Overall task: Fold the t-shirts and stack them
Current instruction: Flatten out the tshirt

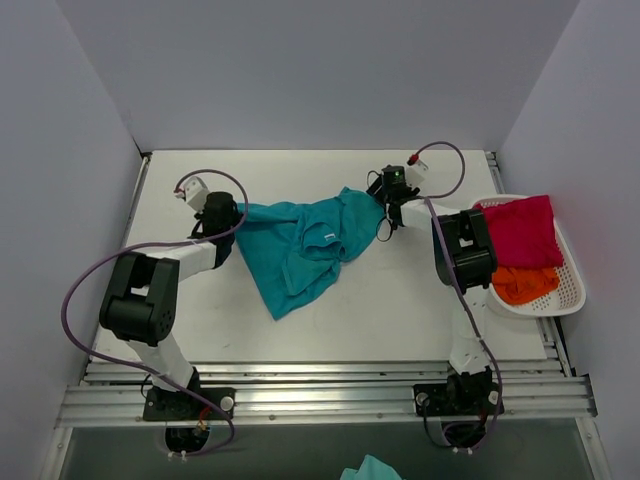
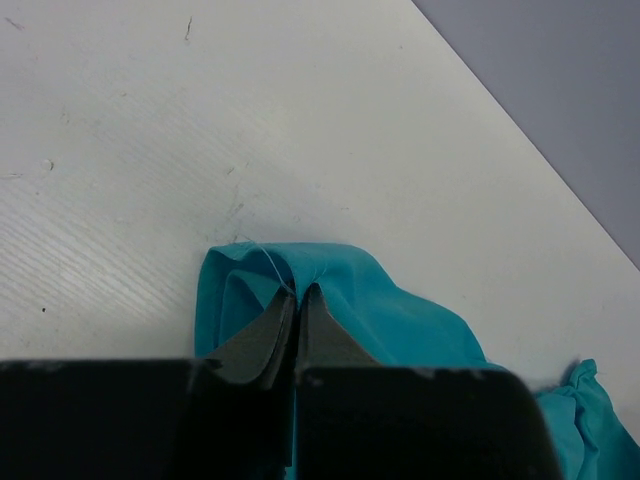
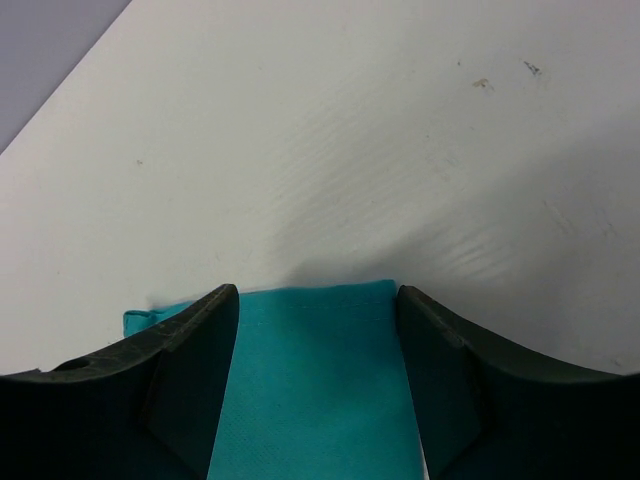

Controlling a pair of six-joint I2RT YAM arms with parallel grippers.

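A teal t-shirt (image 1: 300, 245) with a small white neck label (image 1: 328, 236) lies crumpled on the white table (image 1: 400, 300), stretched between both arms. My left gripper (image 1: 235, 215) is shut on a bunched fold at the shirt's left end, and the wrist view shows its fingertips (image 2: 298, 290) pinching the teal cloth (image 2: 400, 310). At the shirt's right end my right gripper (image 1: 378, 195) is open. In its wrist view the two fingers (image 3: 318, 292) stand either side of a flat hemmed edge of the teal cloth (image 3: 315, 380). A crimson-magenta t-shirt (image 1: 522, 230) and an orange t-shirt (image 1: 525, 283) lie in the basket.
The white slotted basket (image 1: 575, 290) sits at the table's right edge, next to the right arm. Grey walls close in the table at the back and on both sides. A scrap of teal cloth (image 1: 370, 468) shows below the near rail.
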